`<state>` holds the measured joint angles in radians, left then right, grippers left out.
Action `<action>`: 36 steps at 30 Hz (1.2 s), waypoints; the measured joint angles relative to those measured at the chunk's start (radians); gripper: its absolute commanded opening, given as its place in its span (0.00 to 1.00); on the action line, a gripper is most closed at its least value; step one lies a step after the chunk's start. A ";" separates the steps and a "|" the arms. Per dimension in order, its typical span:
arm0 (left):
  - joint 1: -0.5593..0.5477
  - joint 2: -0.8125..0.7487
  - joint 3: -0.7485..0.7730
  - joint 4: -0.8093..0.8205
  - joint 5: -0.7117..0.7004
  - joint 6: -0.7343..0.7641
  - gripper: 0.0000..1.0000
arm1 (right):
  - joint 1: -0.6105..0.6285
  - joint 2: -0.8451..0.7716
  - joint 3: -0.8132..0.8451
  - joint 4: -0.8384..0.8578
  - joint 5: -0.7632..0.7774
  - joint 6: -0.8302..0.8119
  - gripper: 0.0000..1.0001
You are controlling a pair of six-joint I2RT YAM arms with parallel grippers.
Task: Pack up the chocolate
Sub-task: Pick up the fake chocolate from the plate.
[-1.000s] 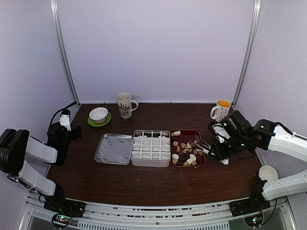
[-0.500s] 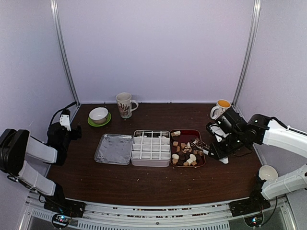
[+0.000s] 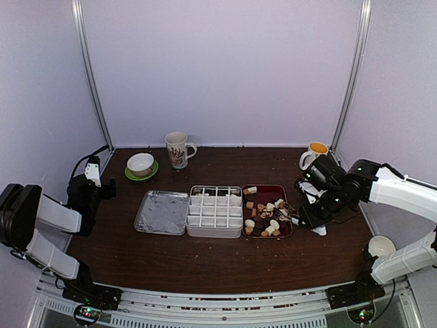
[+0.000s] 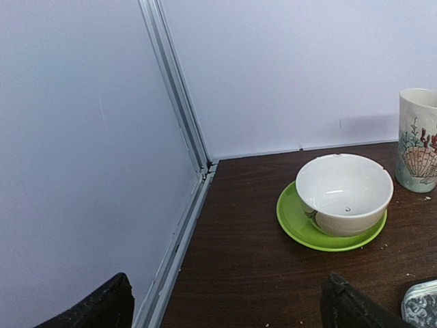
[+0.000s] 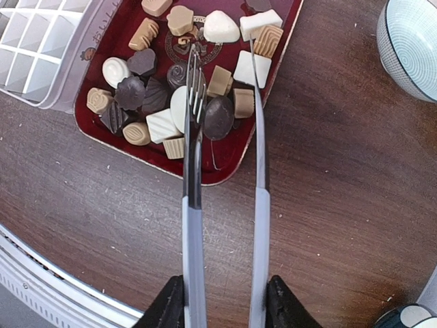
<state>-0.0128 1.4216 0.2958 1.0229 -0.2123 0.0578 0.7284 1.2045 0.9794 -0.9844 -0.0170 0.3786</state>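
The chocolate (image 3: pixel 266 213) is a heap of dark, tan and white pieces on a dark red tray (image 3: pixel 268 235); the right wrist view also shows the chocolate (image 5: pixel 157 96) and the tray (image 5: pixel 232 160). My right gripper (image 3: pixel 311 214) (image 5: pixel 224 304) is shut on the handles of metal tongs (image 5: pixel 193 178). The tong tips stand apart over the pile, with a tan and a dark piece lying between them. An empty white divided box (image 3: pixel 215 210) (image 5: pixel 41 48) sits left of the tray. My left gripper (image 3: pixel 95 183) (image 4: pixel 229 304) is open and empty at the far left.
A foil lid (image 3: pixel 162 212) lies left of the box. A white bowl on a green saucer (image 3: pixel 141 164) (image 4: pixel 343 193) and a shell-print mug (image 3: pixel 179 149) (image 4: pixel 418 140) stand at the back left, a yellow-lined mug (image 3: pixel 315 156) at the back right. A striped bowl (image 3: pixel 381 246) (image 5: pixel 413 41) is near right.
My right gripper has stayed almost in place, keeping the tongs over the tray. The left arm has not moved.
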 measured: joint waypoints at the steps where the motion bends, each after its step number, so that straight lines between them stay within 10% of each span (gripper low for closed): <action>1: 0.000 0.000 0.000 0.000 0.000 0.000 0.98 | 0.000 0.000 0.000 0.000 -0.002 0.005 0.39; 36: 0.000 0.000 0.000 0.000 0.000 0.000 0.98 | -0.049 0.021 0.031 -0.087 -0.095 0.014 0.33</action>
<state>-0.0128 1.4216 0.2958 1.0229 -0.2123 0.0578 0.6792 1.2255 1.0100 -1.0710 -0.1120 0.3931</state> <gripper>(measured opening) 0.978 0.322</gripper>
